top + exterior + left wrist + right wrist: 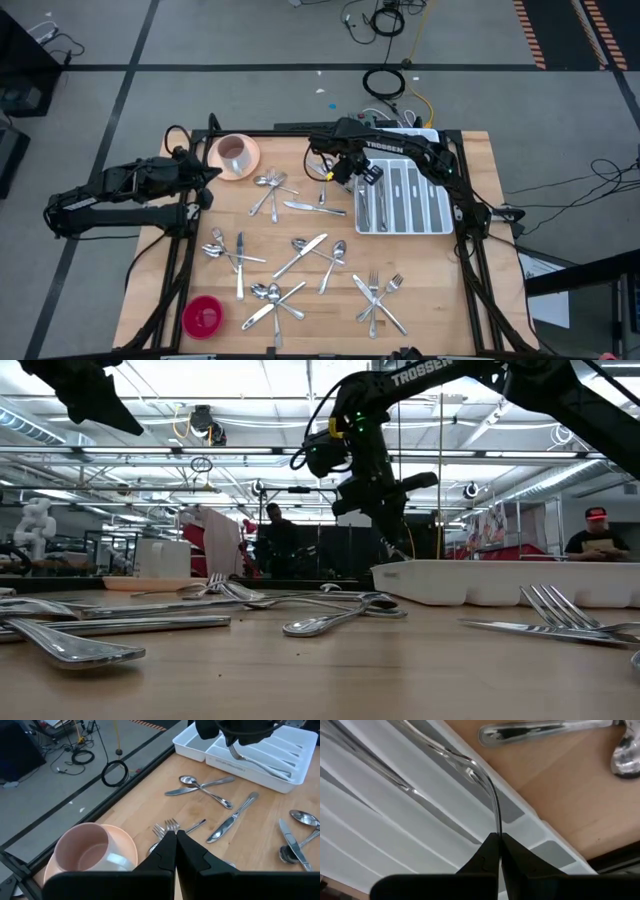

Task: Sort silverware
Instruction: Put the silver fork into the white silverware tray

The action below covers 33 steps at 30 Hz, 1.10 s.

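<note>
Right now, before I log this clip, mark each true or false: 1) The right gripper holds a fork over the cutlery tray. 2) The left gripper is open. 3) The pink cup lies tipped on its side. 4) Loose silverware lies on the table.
1) True: the right gripper is shut on a fork above the white tray.
2) False: the left gripper is shut and empty, near the pink cup.
3) False: it stands upright on its saucer.
4) True: silverware is scattered across the table.

Light: bright, even, from ceiling strip fixtures (pixel 250 450) in the low view.
Shadows: soft, short.
Glare: highlights on the silverware (pixel 300 255).
Blur: the nearest spoon (pixel 70 650) in the low view.
</note>
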Each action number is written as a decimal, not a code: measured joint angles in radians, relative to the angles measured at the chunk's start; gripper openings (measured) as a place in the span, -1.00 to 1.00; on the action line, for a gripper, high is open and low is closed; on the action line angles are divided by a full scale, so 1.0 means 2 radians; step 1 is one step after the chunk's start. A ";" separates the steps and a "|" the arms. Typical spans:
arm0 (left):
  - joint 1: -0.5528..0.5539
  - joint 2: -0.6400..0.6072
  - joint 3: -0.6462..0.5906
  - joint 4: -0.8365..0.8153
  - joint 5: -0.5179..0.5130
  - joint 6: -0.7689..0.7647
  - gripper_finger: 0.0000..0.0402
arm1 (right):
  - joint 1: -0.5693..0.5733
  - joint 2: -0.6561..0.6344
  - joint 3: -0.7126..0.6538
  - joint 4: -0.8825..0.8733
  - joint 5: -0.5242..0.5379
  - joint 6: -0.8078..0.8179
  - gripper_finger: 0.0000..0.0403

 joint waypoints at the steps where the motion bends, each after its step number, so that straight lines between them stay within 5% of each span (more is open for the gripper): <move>1: 0.000 0.000 0.000 0.000 -0.002 0.000 -0.97 | -0.001 0.000 0.000 0.000 0.000 0.001 -1.00; 15: 0.000 0.000 0.000 0.001 -0.009 0.000 -0.97 | -0.018 -0.008 -0.003 0.001 -0.029 0.008 -1.00; 33: 0.000 0.000 0.000 0.000 -0.024 -0.001 -0.97 | -0.023 -0.008 -0.105 0.002 -0.026 -0.011 -1.00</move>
